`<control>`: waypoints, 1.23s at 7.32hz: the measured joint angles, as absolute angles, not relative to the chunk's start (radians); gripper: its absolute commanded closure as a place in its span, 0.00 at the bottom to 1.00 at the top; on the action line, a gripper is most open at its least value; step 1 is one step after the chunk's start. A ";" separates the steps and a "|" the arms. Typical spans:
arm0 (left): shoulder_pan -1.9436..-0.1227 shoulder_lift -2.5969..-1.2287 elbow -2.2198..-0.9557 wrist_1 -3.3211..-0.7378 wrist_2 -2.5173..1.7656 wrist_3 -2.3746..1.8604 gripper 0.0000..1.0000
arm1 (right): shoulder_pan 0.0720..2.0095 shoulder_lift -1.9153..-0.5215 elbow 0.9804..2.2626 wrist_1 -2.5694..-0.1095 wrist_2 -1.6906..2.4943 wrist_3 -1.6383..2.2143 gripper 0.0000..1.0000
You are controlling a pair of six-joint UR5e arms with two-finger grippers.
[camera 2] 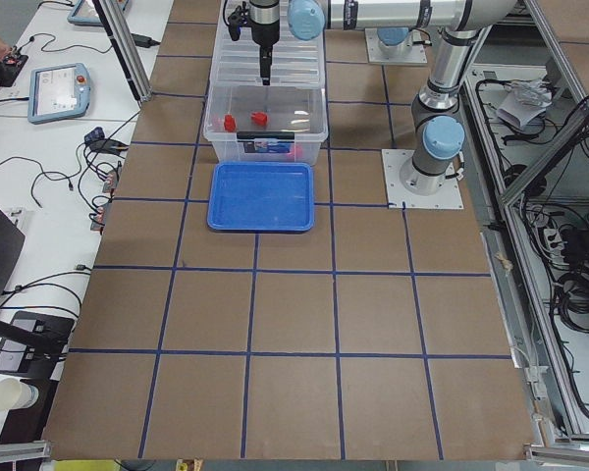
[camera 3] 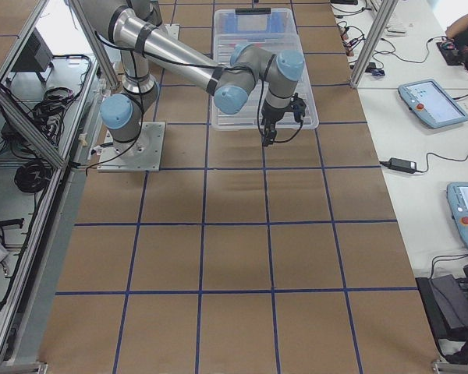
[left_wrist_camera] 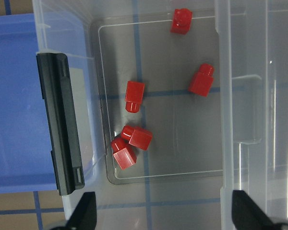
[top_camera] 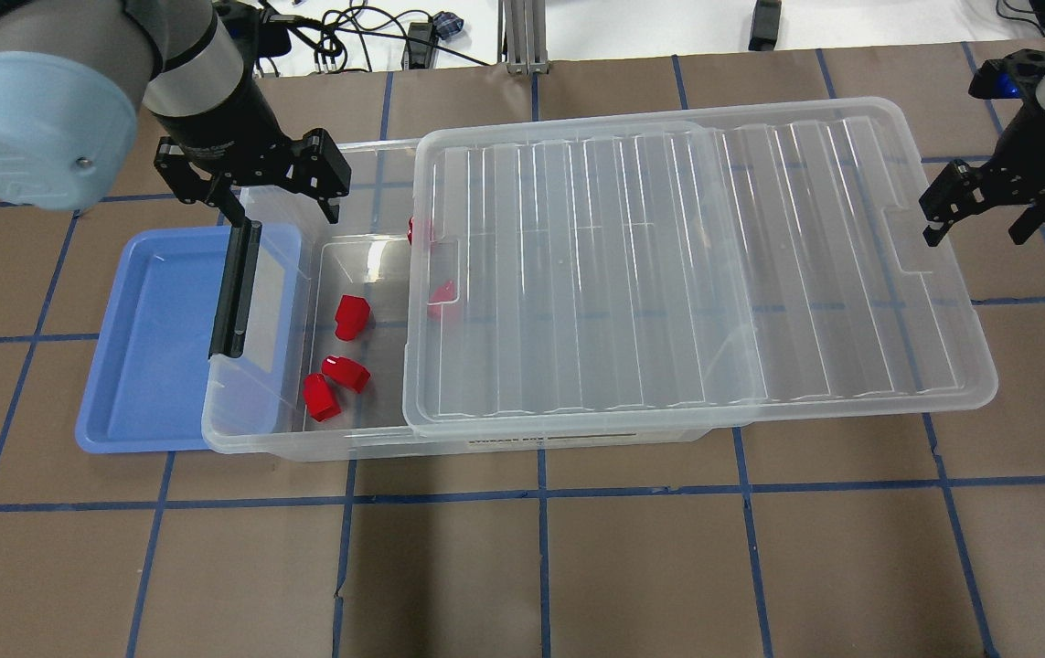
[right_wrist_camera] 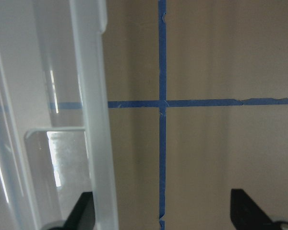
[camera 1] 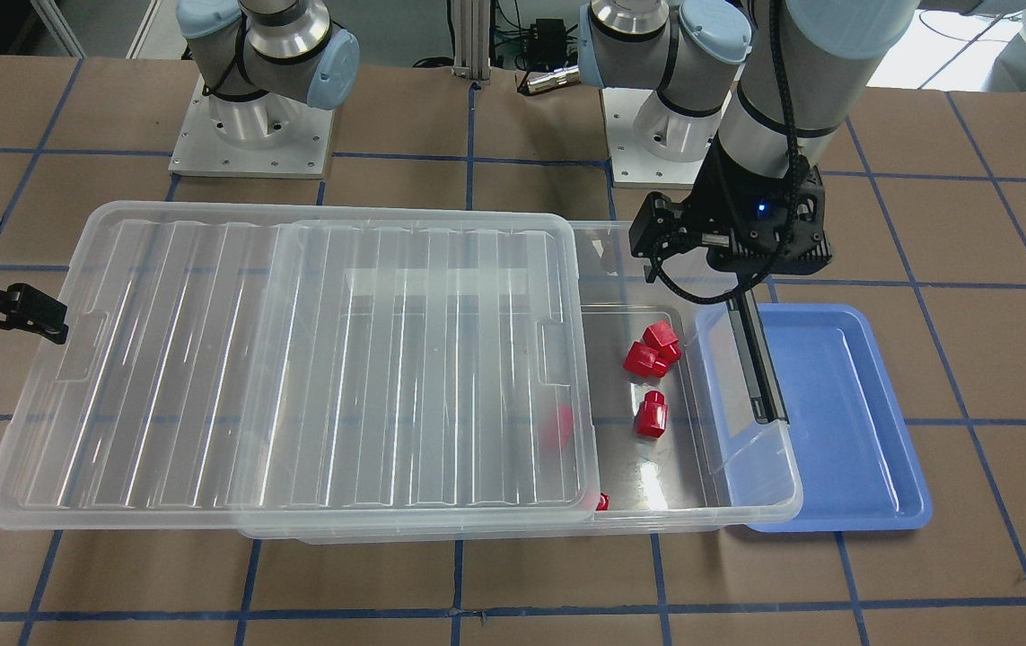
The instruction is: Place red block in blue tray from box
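Note:
Several red blocks lie in the open end of the clear box: one alone and two touching. Two more lie toward the lid. The box lid is slid toward my right and covers most of the box. The blue tray is empty; it lies against the box's latch end, partly under it. My left gripper is open and empty above the uncovered end. My right gripper is open and empty beside the lid's far end.
The black latch bar stands on the box's short end between the tray and the blocks. The lid's edge borders the uncovered opening. Brown table with blue tape lines lies all around.

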State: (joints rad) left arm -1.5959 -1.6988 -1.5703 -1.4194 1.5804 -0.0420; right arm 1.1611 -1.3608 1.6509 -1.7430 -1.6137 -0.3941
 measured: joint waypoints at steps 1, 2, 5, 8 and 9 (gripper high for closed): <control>-1.595 -1.747 -1.589 -1.331 1.585 -0.056 0.00 | 1.160 -1.360 1.652 -1.747 -1.614 -0.400 0.00; -1.593 -1.784 -1.617 -1.260 1.586 -0.062 0.00 | 1.160 -1.359 1.652 -1.753 -1.614 -0.407 0.00; -1.589 -1.874 -1.649 -1.166 1.586 -0.062 0.00 | 1.159 -1.357 1.652 -1.759 -1.632 -0.415 0.00; -1.589 -1.922 -1.663 -1.125 1.586 -0.068 0.00 | 1.159 -1.356 1.654 -1.764 -1.647 -0.419 0.00; -1.589 -1.933 -1.668 -1.129 1.586 -0.080 0.00 | 1.159 -1.355 1.654 -1.764 -1.647 -0.420 0.00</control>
